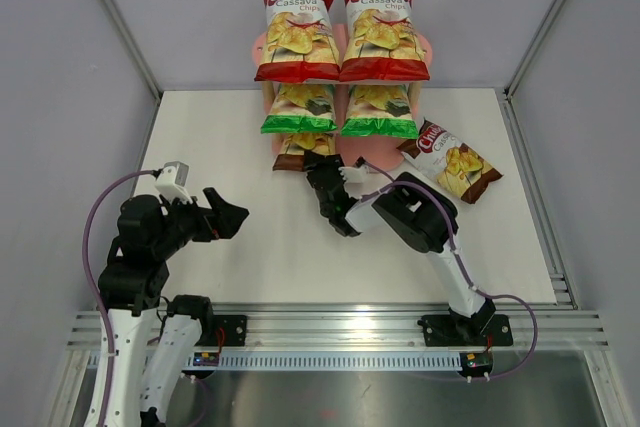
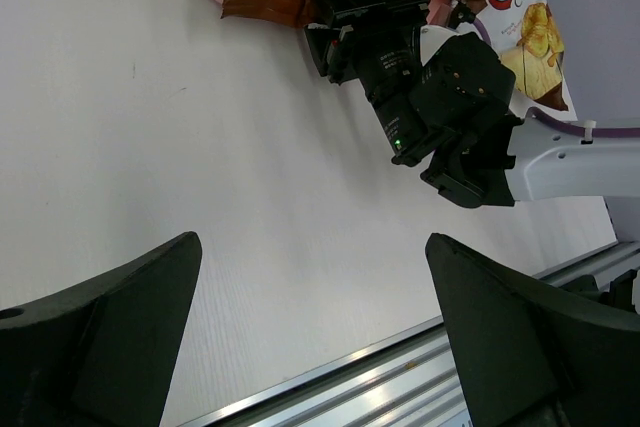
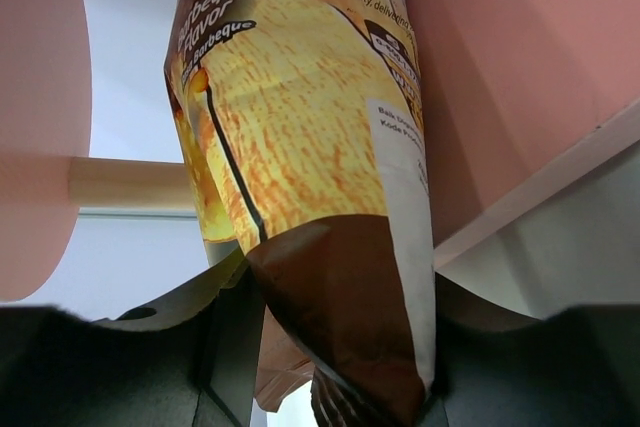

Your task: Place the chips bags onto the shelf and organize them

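The pink shelf (image 1: pixel 386 155) stands at the back of the table. Two red chips bags (image 1: pixel 297 35) (image 1: pixel 383 32) fill its top board and two green ones (image 1: pixel 299 107) (image 1: pixel 379 110) the middle board. A brown barbeque bag (image 3: pixel 310 147) stands at the left of the bottom board (image 3: pixel 500 77). My right gripper (image 3: pixel 335 292) is part open around that bag's bottom seam, with a finger against each side. A second brown bag (image 1: pixel 455 160) lies flat on the table to the right of the shelf. My left gripper (image 2: pixel 313 327) hovers open and empty over the near left of the table.
The right arm (image 2: pixel 440 87) reaches from the near right across to the shelf's front. A wooden shelf post (image 3: pixel 130 182) runs behind the barbeque bag. A metal rail (image 1: pixel 330 332) lines the table's near edge. Grey walls close in the sides and back.
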`<state>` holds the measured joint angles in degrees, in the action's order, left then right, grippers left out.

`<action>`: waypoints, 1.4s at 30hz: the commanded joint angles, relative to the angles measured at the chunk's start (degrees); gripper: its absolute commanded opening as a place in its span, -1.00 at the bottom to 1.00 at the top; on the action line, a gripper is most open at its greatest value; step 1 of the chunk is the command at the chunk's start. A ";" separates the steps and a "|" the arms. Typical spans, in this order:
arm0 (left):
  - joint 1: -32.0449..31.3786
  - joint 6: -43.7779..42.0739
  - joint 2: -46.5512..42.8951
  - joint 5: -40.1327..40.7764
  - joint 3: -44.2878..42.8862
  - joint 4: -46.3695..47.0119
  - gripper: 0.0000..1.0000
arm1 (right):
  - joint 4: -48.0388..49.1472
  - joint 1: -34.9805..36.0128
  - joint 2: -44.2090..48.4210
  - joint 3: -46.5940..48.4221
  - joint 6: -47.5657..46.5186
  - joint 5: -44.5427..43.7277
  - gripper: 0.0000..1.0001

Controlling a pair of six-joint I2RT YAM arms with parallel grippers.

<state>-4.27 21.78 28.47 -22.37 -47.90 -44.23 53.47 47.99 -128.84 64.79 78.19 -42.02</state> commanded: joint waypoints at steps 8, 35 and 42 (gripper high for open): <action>-0.82 -1.04 -0.96 1.10 0.09 1.25 0.98 | -2.85 -2.37 -1.77 2.79 -1.90 0.62 0.02; -0.82 -0.42 -1.31 1.80 0.09 1.86 0.98 | 7.43 -2.46 15.27 -20.74 -4.28 2.82 0.77; -0.82 1.51 -1.22 2.59 0.96 3.79 0.98 | 4.11 -2.81 30.98 -35.60 -9.10 2.38 0.99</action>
<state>-4.84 22.35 27.70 -21.06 -47.37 -43.83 58.39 45.69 -106.06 32.84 73.10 -37.91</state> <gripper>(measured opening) 0.988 0.987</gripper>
